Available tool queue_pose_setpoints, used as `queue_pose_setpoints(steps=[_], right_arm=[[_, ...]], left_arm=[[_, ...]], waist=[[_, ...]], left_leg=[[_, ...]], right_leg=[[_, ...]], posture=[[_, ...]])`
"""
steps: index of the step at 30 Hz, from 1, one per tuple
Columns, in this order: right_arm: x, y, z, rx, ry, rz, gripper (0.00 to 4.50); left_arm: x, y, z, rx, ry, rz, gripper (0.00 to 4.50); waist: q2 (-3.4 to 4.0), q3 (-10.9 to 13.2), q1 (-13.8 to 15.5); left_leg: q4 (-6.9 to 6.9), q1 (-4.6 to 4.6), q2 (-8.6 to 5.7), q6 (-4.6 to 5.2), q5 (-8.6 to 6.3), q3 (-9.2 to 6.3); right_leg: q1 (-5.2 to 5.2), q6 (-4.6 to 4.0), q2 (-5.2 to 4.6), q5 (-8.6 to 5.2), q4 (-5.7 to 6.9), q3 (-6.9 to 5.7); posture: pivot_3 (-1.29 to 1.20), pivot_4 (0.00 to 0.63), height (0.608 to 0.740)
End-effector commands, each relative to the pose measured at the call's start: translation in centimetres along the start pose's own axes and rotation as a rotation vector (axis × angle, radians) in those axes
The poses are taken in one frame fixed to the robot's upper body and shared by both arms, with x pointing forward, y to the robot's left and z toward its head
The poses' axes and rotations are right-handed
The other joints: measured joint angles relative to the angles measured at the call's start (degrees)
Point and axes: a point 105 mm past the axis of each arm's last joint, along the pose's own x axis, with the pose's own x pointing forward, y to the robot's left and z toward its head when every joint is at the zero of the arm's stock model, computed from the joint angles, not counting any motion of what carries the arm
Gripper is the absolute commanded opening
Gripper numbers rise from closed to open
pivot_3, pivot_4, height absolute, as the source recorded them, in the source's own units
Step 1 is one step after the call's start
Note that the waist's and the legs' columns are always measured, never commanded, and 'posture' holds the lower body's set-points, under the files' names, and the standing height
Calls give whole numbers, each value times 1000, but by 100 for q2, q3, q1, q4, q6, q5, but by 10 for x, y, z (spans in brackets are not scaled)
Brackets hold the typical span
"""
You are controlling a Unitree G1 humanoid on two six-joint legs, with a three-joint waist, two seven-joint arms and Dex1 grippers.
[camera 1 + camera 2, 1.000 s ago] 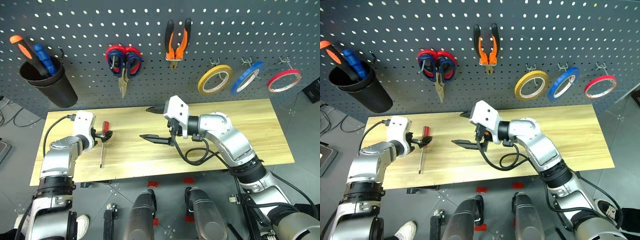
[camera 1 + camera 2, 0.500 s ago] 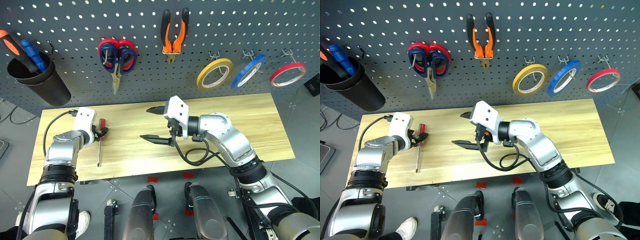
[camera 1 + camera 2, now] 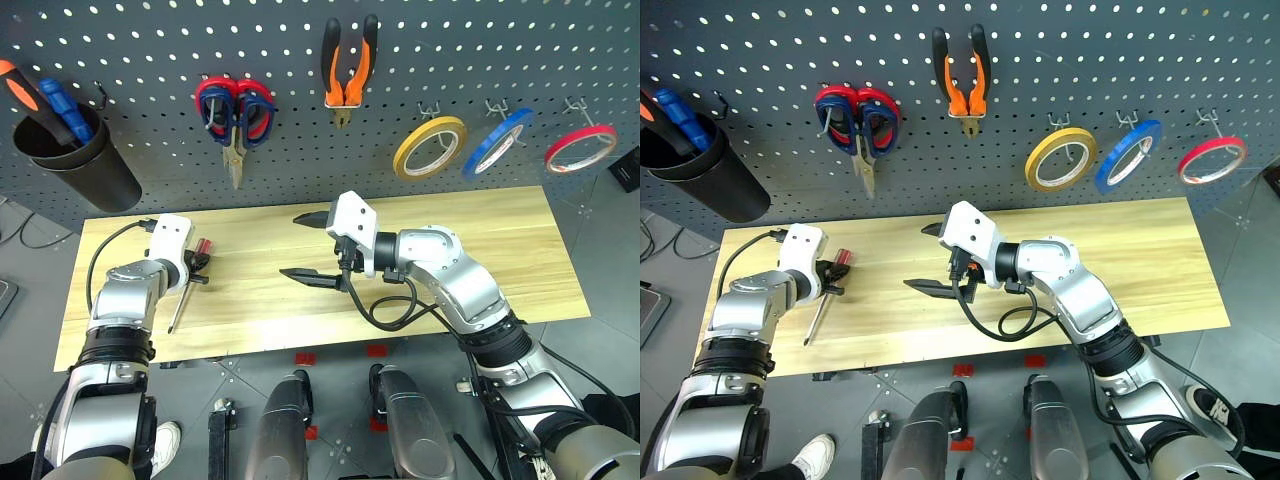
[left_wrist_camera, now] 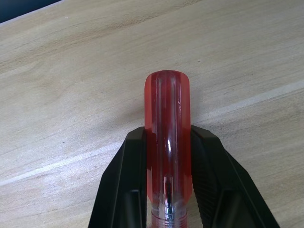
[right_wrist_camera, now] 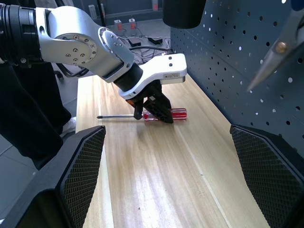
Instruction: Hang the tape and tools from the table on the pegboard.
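Note:
My left gripper (image 3: 197,262) is shut on the red handle of the slim screwdriver (image 3: 203,246) at the left end of the wooden table (image 3: 480,230). In the left wrist view, both fingers (image 4: 128,166) press against the handle (image 4: 167,118). The metal shaft (image 3: 176,312) slants toward the table's front edge, low over the wood. My right gripper (image 3: 301,247) hangs open and empty over the table's middle, pointing left. On the pegboard (image 3: 150,40) hang the orange-and-black pliers (image 3: 348,70), the red-and-blue scissors (image 3: 258,115) and the red tape ring (image 3: 580,148).
The scissors (image 3: 222,105) have red and dark blue handles. A yellow tape ring (image 3: 430,147) and a blue one (image 3: 495,148) hang beside the red. A black cup (image 3: 70,165) at the far left holds orange and blue screwdrivers.
My left gripper has closed on the screwdriver's handle, and the shaft has swung to slant leftward. The right arm has stayed still. The camera shifted slightly early on.

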Motion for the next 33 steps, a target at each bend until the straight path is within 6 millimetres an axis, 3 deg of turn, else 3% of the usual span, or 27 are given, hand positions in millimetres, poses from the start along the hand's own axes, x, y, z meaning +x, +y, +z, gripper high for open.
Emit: queue_pose_setpoints(steps=[1, 6, 13, 20, 23, 27, 33], right_arm=[[-9, -1, 17, -14, -76, 4, 4500], [-21, 2, 18, 18, -112, 11, 4500], [-39, -5, 28, 110, -224, -32, 4500], [-47, -21, 51, 201, -366, -133, 4500], [-46, -22, 60, 196, -408, -145, 4500], [-46, -28, 70, 177, -446, -176, 4500], [-49, -42, 75, 169, -461, -249, 4500]], left_arm=[[-17, -9, 2, 96, -22, -11, 910], [-42, -33, -1, 171, -71, -8, 910], [-78, -68, 17, 302, -268, 119, 910], [-126, -72, 75, 421, -583, 393, 910], [-142, -67, 94, 408, -669, 475, 910], [-169, -56, 136, 418, -848, 594, 910], [-188, -45, 174, 400, -987, 689, 910]], waist=[[-1, -1, -29], [-5, -5, -32], [-23, -61, 44], [-43, -305, 168], [-43, -456, 217], [-56, -583, 246], [-70, -740, 258]], left_leg=[[-4, -2, 0, -7, 3, 2], [-10, -21, 0, -11, 5, -16], [-7, -26, -5, -18, 9, -24], [-12, -35, -3, -33, 18, -31], [-11, -35, -9, -33, 18, -22], [-11, -32, -8, -33, 18, -23], [-10, -33, -11, -34, 19, -20]], right_leg=[[-1, 0, -3, 0, -5, 1], [-6, 0, -15, 0, -13, -5], [-4, 0, -21, 0, -10, -12], [-12, -3, -15, 2, -10, -22], [-12, -3, -15, 2, -12, -26], [-10, -3, -9, 2, -9, -30], [-8, -3, -1, 3, -14, -27]], posture=[[-129, 434, 740], [-115, 388, 740], [-77, 301, 740], [-45, 231, 740], [-47, 212, 740], [-36, 190, 740], [-32, 189, 740]])
